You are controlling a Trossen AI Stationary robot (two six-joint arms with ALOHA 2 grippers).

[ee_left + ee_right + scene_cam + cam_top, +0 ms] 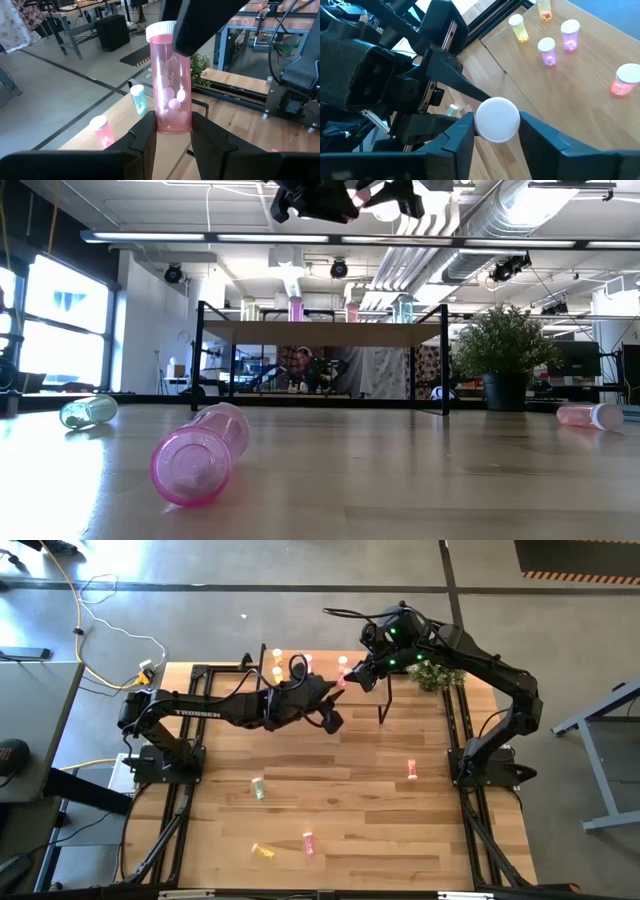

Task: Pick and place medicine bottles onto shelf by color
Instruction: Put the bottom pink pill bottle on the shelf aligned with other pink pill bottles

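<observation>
Your left gripper (172,132) clamps the base of an upright pink bottle (171,90) above the shelf (570,95). Your right gripper (496,131) straddles its white cap (497,119), fingers touching or nearly so; grip unconfirmed.

Bright daylight from windows (60,320) glares off the floor (200,580); low view's foreground bottle (198,454) blurs

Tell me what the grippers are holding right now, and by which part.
The left gripper grips an upright pink bottle by its base; the right gripper brackets its white cap.
</observation>
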